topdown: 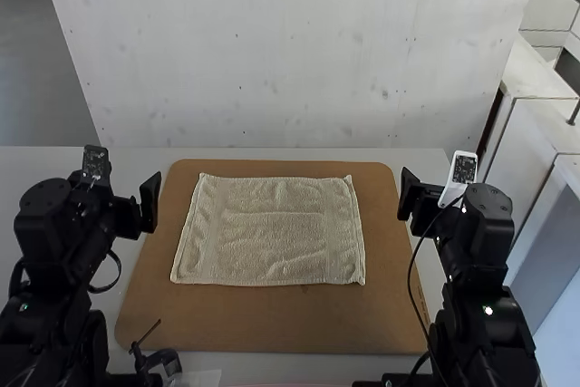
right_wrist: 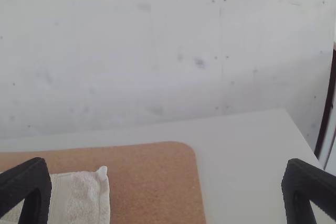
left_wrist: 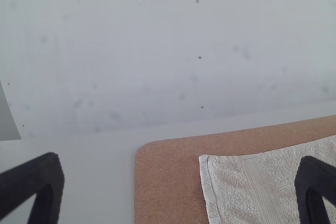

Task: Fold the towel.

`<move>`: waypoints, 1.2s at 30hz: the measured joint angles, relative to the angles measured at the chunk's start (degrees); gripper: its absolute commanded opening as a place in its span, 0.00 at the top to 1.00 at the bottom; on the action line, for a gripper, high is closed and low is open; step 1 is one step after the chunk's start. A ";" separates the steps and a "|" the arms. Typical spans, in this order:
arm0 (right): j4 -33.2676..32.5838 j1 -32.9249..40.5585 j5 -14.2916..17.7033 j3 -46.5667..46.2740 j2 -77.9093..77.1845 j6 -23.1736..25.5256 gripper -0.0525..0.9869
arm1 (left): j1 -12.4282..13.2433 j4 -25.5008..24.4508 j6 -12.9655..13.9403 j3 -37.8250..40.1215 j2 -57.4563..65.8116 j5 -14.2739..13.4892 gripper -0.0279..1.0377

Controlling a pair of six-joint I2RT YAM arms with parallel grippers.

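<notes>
Towel (topdown: 272, 228) flat, first fold pending.
Left gripper (left_wrist: 179, 163), nine o'clock; right gripper (right_wrist: 165, 165), three; both spread. Next should pinch corners (topdown: 180, 275).

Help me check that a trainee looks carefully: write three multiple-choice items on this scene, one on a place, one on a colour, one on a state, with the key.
1. Where is the towel?
A) In a basket
B) On the board
C) Over the left arm

2. What colour is the towel?
A) Cream-beige
B) Dark blue
C) Bright red

3. How does the towel lie?
A) Rolled up
B) Bunched in a heap
C) Spread out

Key:
1 B: the brown board shows all around it.
2 A: its cloth is pale cream-beige.
3 C: it lies as one broad rectangle, its four corners apart.
</notes>
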 measured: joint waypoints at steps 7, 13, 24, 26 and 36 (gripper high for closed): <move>0.00 0.00 -0.09 0.00 0.00 0.00 0.02 | 0.00 -0.02 0.00 -0.02 0.00 0.00 0.05; 0.00 0.00 -0.13 0.00 0.00 -0.09 0.02 | 0.00 0.00 0.00 -0.02 0.00 0.00 0.05; 1.20 0.00 -0.33 -0.02 0.00 0.22 0.02 | 0.00 0.42 -0.04 -0.02 0.00 0.00 0.05; 3.58 0.00 -0.35 -0.33 0.00 0.15 0.02 | 0.00 2.69 -0.37 -0.02 0.00 0.00 0.05; 16.13 0.28 -0.55 -0.02 0.57 -6.19 0.02 | 0.00 16.63 -0.46 0.00 -0.42 -2.47 0.09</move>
